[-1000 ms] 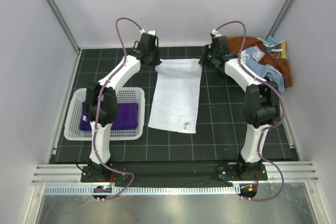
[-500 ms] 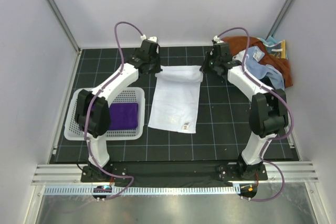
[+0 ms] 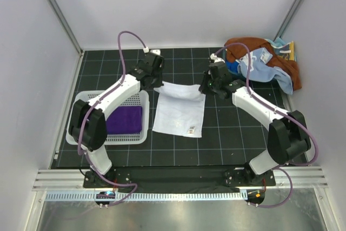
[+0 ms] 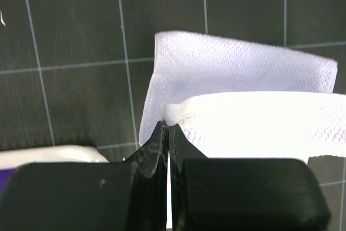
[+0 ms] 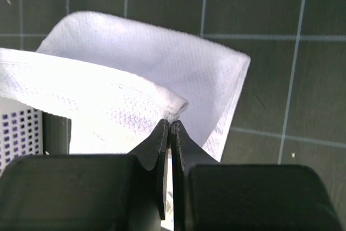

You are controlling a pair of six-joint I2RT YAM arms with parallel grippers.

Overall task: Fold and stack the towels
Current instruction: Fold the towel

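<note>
White towel (image 3: pixel 178 117): far edge raised, both far corners pinched.
You have the white towel lying on the table (image 3: pixel 227 139), its far edge held up above the rest of the cloth. The left end effector (image 4: pixel 167 127) is pressed together on its far left corner, the right end effector (image 5: pixel 171 124) on its far right corner. Left of the white towel, a dark purple towel (image 3: pixel 127 120) lies in the white basket (image 3: pixel 75 133). Beyond its far right corner, a rust-brown towel (image 3: pixel 246 46) and a light blue towel (image 3: pixel 265 66) lie heaped together.

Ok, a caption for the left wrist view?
Left gripper shut on a raised corner of the white towel, above the black gridded mat.
</note>
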